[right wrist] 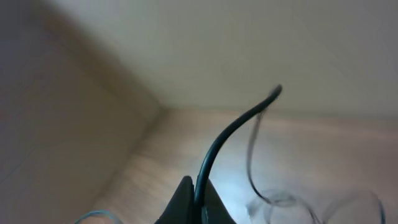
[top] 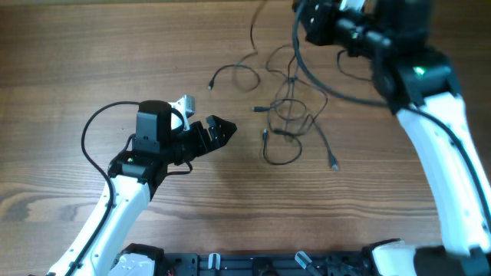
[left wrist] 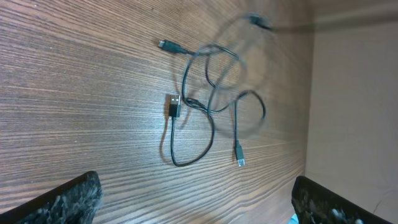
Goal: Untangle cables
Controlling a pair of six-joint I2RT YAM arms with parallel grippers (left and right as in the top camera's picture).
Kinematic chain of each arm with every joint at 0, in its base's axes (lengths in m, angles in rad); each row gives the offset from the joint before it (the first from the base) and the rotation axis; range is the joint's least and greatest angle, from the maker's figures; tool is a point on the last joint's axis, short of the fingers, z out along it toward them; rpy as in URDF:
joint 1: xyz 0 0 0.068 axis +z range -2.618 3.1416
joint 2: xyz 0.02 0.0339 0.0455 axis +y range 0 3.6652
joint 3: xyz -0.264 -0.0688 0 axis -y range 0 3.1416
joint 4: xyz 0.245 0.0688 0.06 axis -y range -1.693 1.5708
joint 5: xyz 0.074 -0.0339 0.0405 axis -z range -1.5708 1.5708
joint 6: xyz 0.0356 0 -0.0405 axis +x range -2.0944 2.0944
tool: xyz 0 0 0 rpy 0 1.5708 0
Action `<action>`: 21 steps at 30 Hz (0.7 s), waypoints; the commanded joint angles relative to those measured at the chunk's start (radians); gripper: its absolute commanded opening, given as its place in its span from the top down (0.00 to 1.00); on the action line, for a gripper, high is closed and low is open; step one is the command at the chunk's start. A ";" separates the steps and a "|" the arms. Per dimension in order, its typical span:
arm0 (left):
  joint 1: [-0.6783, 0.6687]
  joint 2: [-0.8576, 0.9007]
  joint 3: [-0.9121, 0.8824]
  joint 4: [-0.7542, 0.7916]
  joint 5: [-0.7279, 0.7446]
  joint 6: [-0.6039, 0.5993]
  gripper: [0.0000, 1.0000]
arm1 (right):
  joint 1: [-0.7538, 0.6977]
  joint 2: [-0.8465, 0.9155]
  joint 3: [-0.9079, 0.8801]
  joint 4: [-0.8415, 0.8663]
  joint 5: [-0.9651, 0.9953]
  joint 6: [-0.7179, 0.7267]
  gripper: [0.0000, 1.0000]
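Spanning the whole scene is a table of brown wood with a fine, straight grain and a matt face. On it, toward the far middle, lie the cables. They are thin, black, limp wires of round section, thrown into overlapping loops that cross at a loose knot, with single strands trailing out to either side. The left wrist view shows a flat rectangular plug with a silver metal tip at one wire end, and a smaller dark plug at another end below the loops. The left claw is black and blocky, carried on a white arm segment. It sits on the near left of the bundle, close to it but not touching any wire. It is spread wide: its fingers, rough and speckled black, show only at the two lower corners of its own camera's view. Bare wood lies between them, and it holds nothing. The right claw is closed on one strand of the cables. In its own view the dark fingertips meet in a narrow wedge, and a smooth black strand rises from between them and curves up to the right. Thinner loops behind it are badly blurred. Overhead, this claw stands at the far edge of the table, beyond the loops.
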 commanded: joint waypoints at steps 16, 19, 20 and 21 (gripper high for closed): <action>0.000 0.004 0.006 0.002 -0.011 0.020 0.00 | 0.067 0.443 -0.022 -0.003 -0.221 0.350 0.96; 0.000 0.004 0.006 0.002 -0.011 0.020 0.00 | 0.065 0.437 -0.019 0.176 -0.349 0.274 0.95; 0.000 0.004 0.006 0.002 -0.011 0.020 0.00 | 0.065 0.420 -0.018 0.231 -0.349 0.239 0.95; 0.000 0.004 0.006 0.002 -0.011 0.020 0.00 | 0.065 0.407 -0.017 0.262 -0.350 0.208 0.95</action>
